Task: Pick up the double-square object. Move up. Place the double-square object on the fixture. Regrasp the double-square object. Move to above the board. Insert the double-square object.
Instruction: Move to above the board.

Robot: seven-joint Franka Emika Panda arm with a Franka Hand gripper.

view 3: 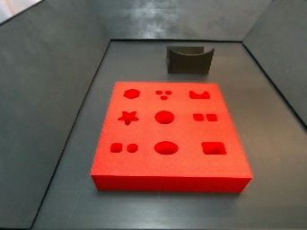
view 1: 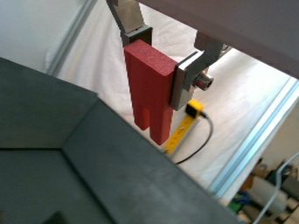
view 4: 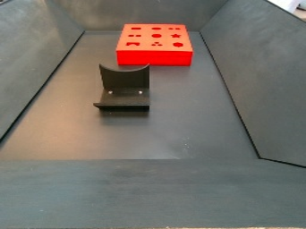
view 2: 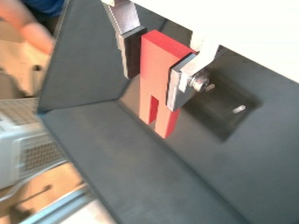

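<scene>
My end effector (view 1: 163, 66) is clamped on the double-square object (view 1: 149, 86), high above the bin and out of both side views. I'd judge the lift done: next I turn the object upright and carry it to the board; the fixture (view 4: 121, 88) stands empty; the board (view 3: 167, 133) has every hole unfilled.

Dark grey enclosure (view 3: 48, 99): flat floor, walls sloping outward, visible in both side views. My hand (view 1: 162, 66), closed on the double-square object (view 1: 146, 87), hangs over the enclosure's rim. Beyond the rim, in a wrist view, a white surface (view 1: 251, 83) carries a yellow fitting (view 1: 193, 110) trailing a dark cable (view 1: 194, 144). A pale metal rail (view 1: 267, 127) borders that surface. Outside the enclosure, a blurred skin-toned shape (view 2: 35, 35); unidentifiable.
</scene>
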